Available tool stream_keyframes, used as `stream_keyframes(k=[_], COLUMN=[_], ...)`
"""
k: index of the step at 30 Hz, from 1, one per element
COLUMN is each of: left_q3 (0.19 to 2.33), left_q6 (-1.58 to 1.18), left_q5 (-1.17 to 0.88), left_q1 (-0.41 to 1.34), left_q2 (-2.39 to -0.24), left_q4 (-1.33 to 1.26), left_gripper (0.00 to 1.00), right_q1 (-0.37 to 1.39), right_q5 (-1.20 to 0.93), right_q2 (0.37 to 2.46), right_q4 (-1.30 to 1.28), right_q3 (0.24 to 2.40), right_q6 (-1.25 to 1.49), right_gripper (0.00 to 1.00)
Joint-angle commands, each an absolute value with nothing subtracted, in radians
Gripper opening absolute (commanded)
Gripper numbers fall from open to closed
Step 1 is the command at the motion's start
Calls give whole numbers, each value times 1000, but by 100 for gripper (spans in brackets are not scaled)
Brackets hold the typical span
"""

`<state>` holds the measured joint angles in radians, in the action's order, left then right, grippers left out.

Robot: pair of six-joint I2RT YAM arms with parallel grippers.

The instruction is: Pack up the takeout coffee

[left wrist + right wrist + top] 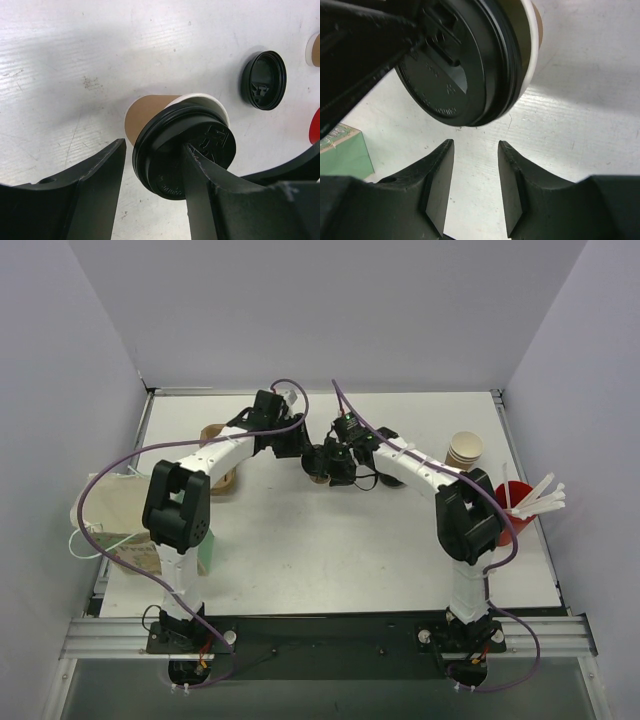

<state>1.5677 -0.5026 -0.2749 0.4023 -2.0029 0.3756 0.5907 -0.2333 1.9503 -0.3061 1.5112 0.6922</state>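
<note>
The takeout coffee is a brown paper cup (150,112) with a white rim, standing on the table. Its black lid (175,160) sits tilted on the rim, not flat. My left gripper (152,150) is open around the lid, and its right finger (202,185) rests on the lid's top. In the right wrist view the lid (465,65) fills the upper part, just beyond my right gripper (475,145), which is open and empty. In the top view both grippers, left (312,458) and right (340,468), meet over the cup at the table's middle back.
A second black lid (263,80) lies on the table to the right of the cup. A tan pulp carrier (218,458) sits behind the left arm. Stacked cream cups (464,450) and a red cup (512,508) with white utensils stand at right. A paper bag (115,505) and green box (207,552) are at left.
</note>
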Motion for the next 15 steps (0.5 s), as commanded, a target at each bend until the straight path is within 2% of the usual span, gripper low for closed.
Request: stream_keyframes(k=[1,10,15], left_q3=[1621,1646,1644], left_q6=[-463,-453,-448], left_q5=[-230,-241,-244], left_q1=[397,399,406], left_q2=[-2051,-2051,-2040], left_q4=[429,436,426], left_gripper=[58,58,58], right_q1=[586,532,488], right_q5=[-238,-153,-227], right_q2=[1904,1816,1867], right_q4=[-365,-368,-288], right_q3=[1516,1568,1612], right_q6=[687,545,514], right_gripper=[37,49,54])
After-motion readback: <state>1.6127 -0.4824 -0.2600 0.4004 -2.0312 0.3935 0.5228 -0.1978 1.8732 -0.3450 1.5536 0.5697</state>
